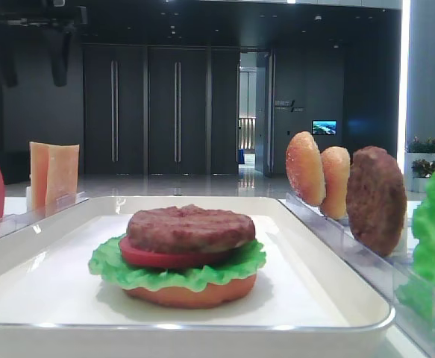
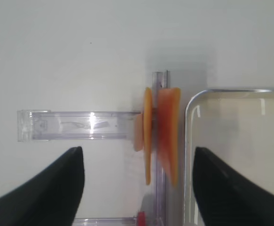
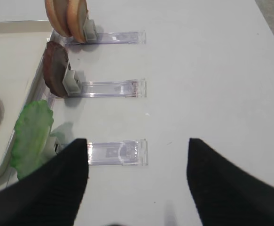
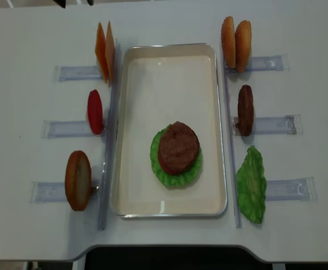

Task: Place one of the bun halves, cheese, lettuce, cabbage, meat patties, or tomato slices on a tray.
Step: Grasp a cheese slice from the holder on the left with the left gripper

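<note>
The white tray holds a stack of bun base, lettuce, tomato and meat patty. Two cheese slices stand on edge in a clear rack just left of the tray's corner. My left gripper hangs open above them, one finger on each side, touching nothing. My right gripper is open, held back from the rack that holds the lettuce leaf. Only my left gripper's fingertips show in the overhead view.
Right of the tray stand two bun halves, a patty and lettuce. On the left are the cheese, a tomato slice and a bun half, all in clear racks.
</note>
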